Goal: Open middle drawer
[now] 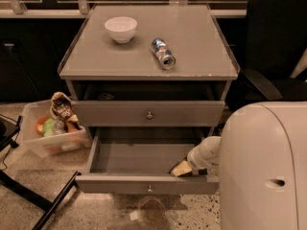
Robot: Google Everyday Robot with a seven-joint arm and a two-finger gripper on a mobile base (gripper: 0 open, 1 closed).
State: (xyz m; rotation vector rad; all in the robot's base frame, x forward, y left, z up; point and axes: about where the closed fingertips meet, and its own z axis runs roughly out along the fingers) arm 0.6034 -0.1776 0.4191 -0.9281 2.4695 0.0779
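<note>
The grey cabinet (148,56) has its middle drawer (139,158) pulled far out, and the plain grey inside shows. Its front panel (115,184) carries a small round knob (149,189). Above it, the top drawer (110,114) with its own knob (149,114) stands slightly out under the tabletop. The lowest drawer is hidden under the open one. My gripper (182,168) is at the end of a white arm (205,152). It reaches down into the open drawer's right front corner, just behind the front panel.
A white bowl (121,28) and a can lying on its side (163,53) are on the tabletop. A clear plastic bin of snacks (53,131) stands on the floor at the left. A black office chair (276,47) stands at the right. My white body (264,171) fills the lower right.
</note>
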